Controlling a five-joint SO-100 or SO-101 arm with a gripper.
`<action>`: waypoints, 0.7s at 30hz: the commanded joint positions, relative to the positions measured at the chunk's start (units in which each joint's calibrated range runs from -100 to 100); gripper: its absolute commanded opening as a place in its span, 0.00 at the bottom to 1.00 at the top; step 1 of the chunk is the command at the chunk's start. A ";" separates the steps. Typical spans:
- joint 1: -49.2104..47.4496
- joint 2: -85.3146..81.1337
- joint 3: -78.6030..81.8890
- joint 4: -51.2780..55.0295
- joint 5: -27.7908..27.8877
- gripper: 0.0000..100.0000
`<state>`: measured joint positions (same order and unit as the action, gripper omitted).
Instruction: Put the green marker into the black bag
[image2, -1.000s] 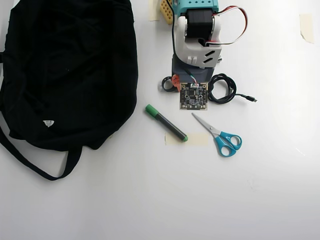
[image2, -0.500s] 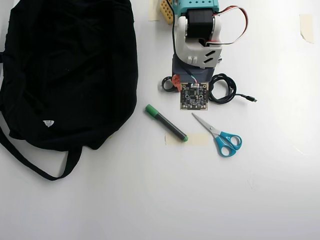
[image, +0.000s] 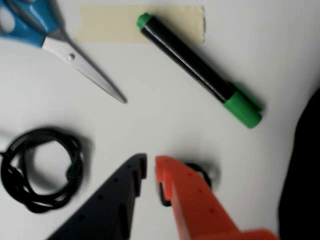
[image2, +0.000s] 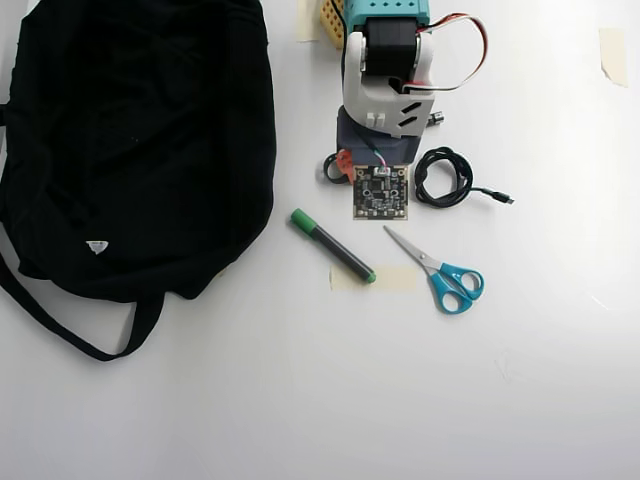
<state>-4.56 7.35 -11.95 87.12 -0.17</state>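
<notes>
Overhead view: a white table (image2: 300, 400) holds the marker (image2: 333, 246), lying loose on a diagonal with its green cap toward the upper left and its small green end resting on a strip of tape (image2: 385, 279). The bag (image2: 140, 140) fills the left side of the view, clear of the marker's cap, its strap (image2: 60, 320) looping toward the lower left and a small white tag (image2: 96, 246) showing near its lower edge. Scissors (image2: 440, 272) with blue handles lie just right of the marker, blades pointing up and left. A coiled cable (image2: 441, 178) sits above the scissors, right of the arm (image2: 388, 70). The arm reaches down from the top edge, a bare circuit board (image2: 380, 192) on its wrist hiding most of the gripper; only a bit of orange shows beside it.

Wrist view: the gripper (image: 150, 169) enters from the bottom edge, one jaw black and one orange, tips nearly together with a thin gap between them and nothing held. The marker (image: 200, 70) lies well ahead of the tips, untouched, cap toward the right, near the bag's dark edge (image: 305, 170). The scissors (image: 60, 42) occupy the upper left, the cable (image: 42, 170) the lower left. A small dark ring-like object (image: 205, 172) sits behind the orange jaw, too blurred to identify.
</notes>
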 joint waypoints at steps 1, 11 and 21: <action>1.19 -0.96 -1.62 -0.47 4.79 0.03; 6.50 0.29 -1.53 -1.50 13.70 0.03; 8.89 5.35 -1.62 -7.62 18.84 0.05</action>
<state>4.11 12.58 -11.95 81.88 17.36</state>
